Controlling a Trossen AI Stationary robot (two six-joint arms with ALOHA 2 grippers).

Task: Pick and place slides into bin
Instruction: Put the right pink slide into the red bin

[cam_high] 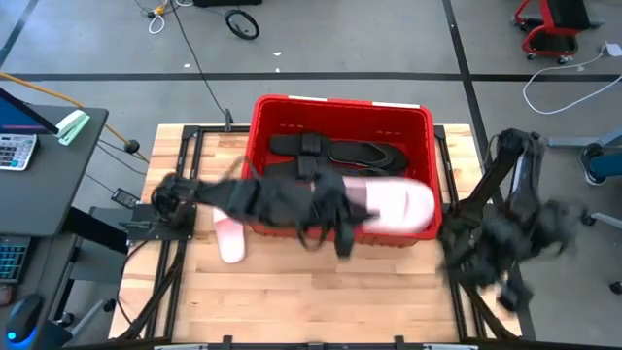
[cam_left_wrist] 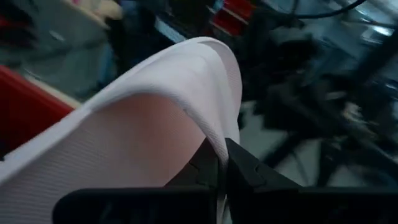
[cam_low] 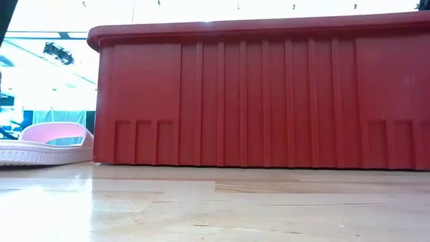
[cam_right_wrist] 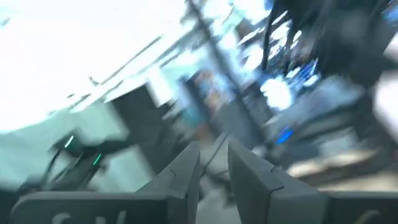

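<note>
Wooden bench (cam_high: 321,292) carries the red bin (cam_high: 262,126) at its twelve o'clock half. Left gripper (cam_left_wrist: 222,163) has its fingers pinched tight on a pale pink slide (cam_high: 398,206), hanging over the bin's near rim and hiding the black slides (cam_high: 335,151) partly. Another pink slide (cam_high: 230,241) lies at the bin's seven o'clock. Right gripper (cam_right_wrist: 213,163), blurred at three o'clock off the bench, shows fingers narrowly parted, holding nothing.

The bin (cam_high: 340,117) blocks the far middle of the counter (cam_high: 321,292). A pink slide (cam_high: 230,243) lies near its left corner. The near counter is free.
</note>
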